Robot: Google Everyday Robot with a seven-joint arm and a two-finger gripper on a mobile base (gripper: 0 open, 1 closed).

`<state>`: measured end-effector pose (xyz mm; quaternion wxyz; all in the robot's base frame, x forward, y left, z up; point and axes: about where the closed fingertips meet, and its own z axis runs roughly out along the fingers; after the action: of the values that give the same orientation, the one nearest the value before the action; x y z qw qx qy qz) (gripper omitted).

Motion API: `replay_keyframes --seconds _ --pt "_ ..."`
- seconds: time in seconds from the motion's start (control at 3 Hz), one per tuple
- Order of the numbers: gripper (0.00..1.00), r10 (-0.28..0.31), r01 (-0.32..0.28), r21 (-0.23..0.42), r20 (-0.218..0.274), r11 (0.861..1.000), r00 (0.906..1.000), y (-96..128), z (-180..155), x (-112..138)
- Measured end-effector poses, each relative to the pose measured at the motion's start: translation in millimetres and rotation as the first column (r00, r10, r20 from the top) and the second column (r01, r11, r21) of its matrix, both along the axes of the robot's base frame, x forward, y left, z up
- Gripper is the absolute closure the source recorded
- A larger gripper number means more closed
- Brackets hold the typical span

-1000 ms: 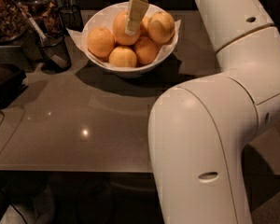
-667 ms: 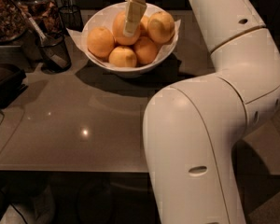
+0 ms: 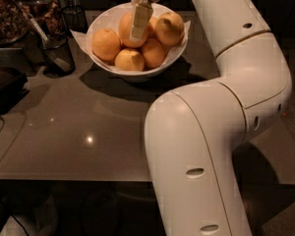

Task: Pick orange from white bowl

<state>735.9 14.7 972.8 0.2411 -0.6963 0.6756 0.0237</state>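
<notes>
Bowl (image 3: 96, 29) on table (image 3: 88, 127), toward 12 o'clock. Orange (image 3: 125, 31) at bowl centre; other fruits (image 3: 106, 44) around it at 3, 5, 6 and 9 o'clock. Gripper (image 3: 139, 24) over orange; contact unclear. Mesh cup (image 3: 59, 55) at bowl's 9 o'clock. Arm (image 3: 211, 132) before bowl, 5 o'clock.

You can see that the white bowl (image 3: 137, 75) is glossy and smooth. Thin white paper (image 3: 79, 36) pokes over its rim, and it looks matt. The orange (image 3: 124, 29) in the bowl has dull, bumpy skin. The gripper (image 3: 137, 35) hangs over the bowl, right in front of that orange, and looks like pale matt plastic. The arm (image 3: 201, 146) in front of the bowl has a smooth, hard white shell. The table (image 3: 64, 146) under the bowl is smooth and shiny. Left of the bowl, the black cup (image 3: 56, 55) is thin wire mesh.
</notes>
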Motion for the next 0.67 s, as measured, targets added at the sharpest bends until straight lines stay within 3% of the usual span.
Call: replay_keyframes --seconds 0.67 --pt "0.20 0.006 -0.006 0.005 -0.031 1.000 0.9995 5.0 -16.8 4.8"
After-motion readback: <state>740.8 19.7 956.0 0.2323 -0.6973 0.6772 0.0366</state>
